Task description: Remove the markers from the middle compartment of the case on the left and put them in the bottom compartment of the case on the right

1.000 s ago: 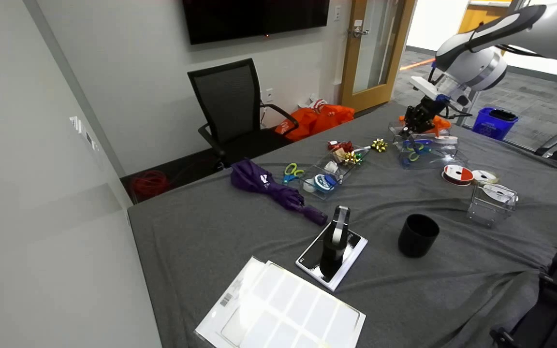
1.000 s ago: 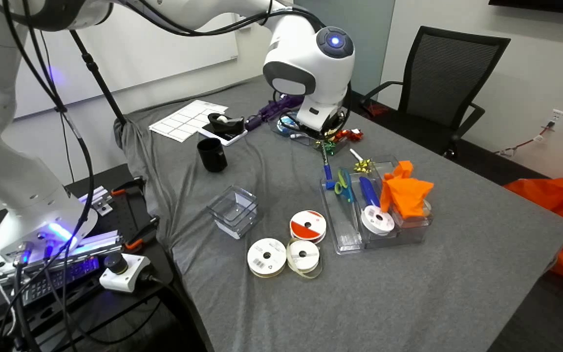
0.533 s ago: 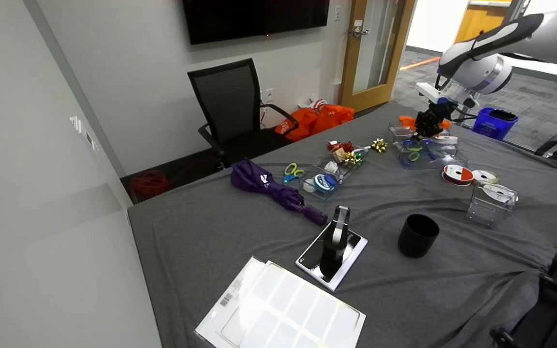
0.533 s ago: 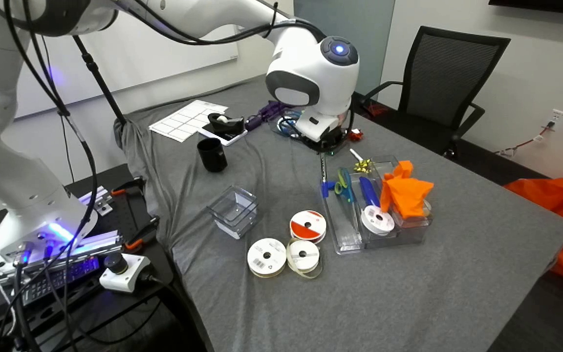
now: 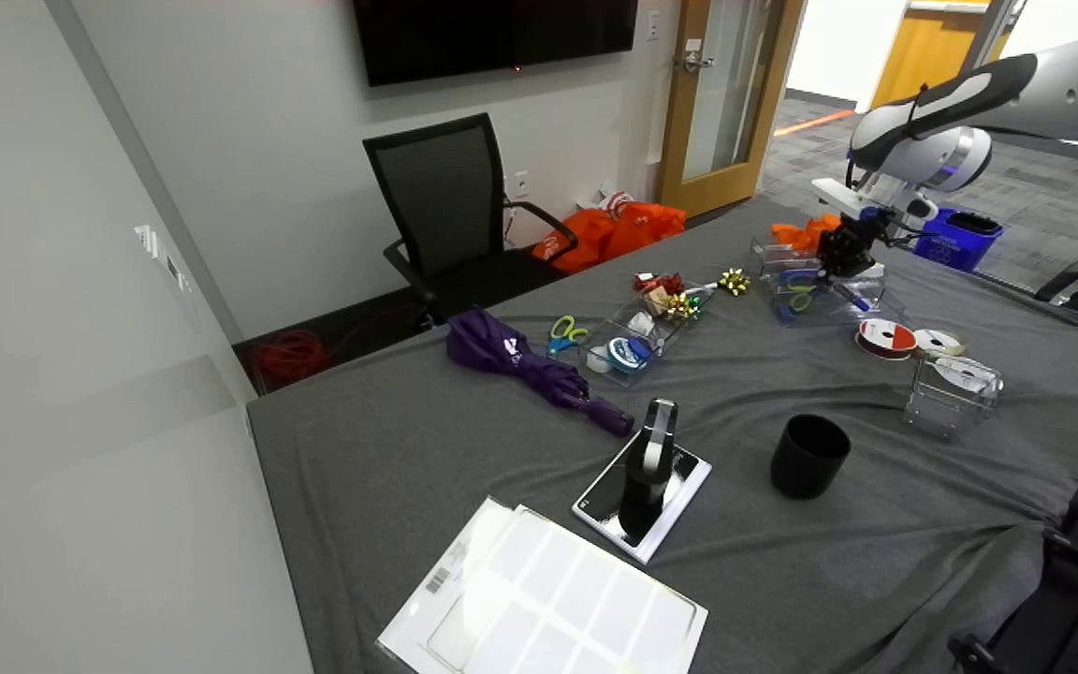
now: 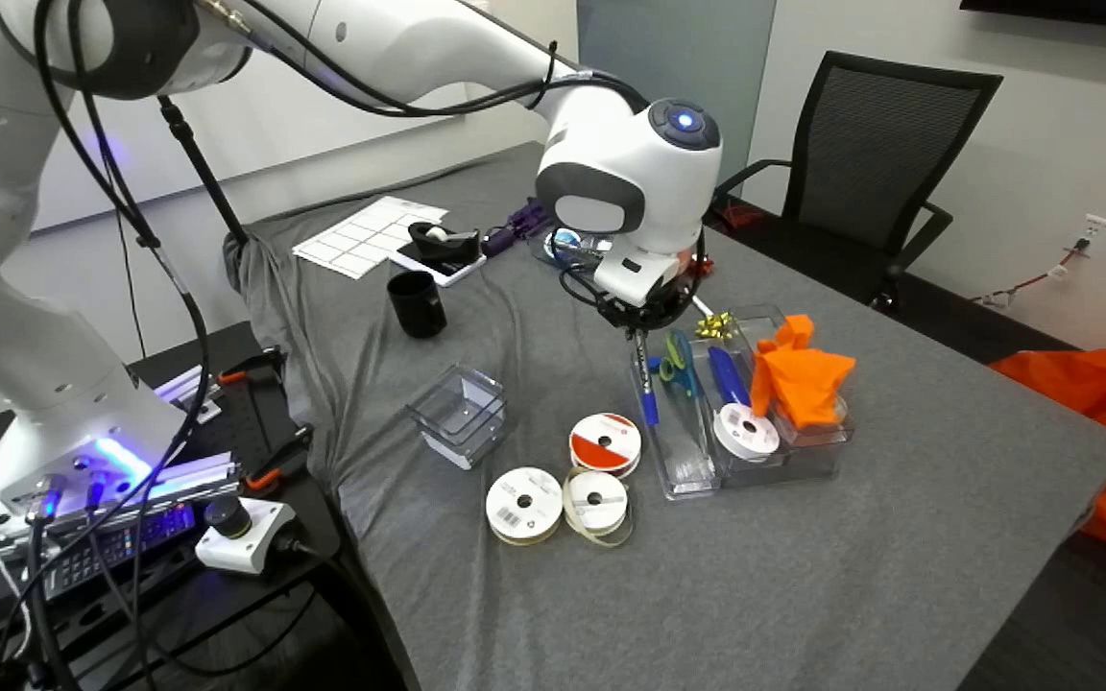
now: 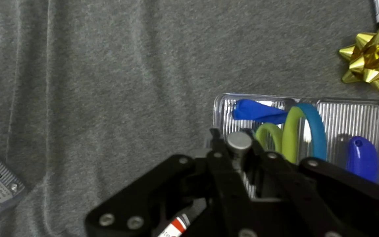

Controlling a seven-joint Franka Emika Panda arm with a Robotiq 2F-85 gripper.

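As the gripper (image 6: 638, 332) pinches the marker (image 6: 646, 382) near its upper end — long axis pointing just short of six o'clock in an exterior view — the clear case (image 6: 684, 463) shows bare floor at five from the marker's blue tip, probably the target.

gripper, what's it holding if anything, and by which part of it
The gripper holds a marker near its upper, greyish-white end; the blue end points downward.
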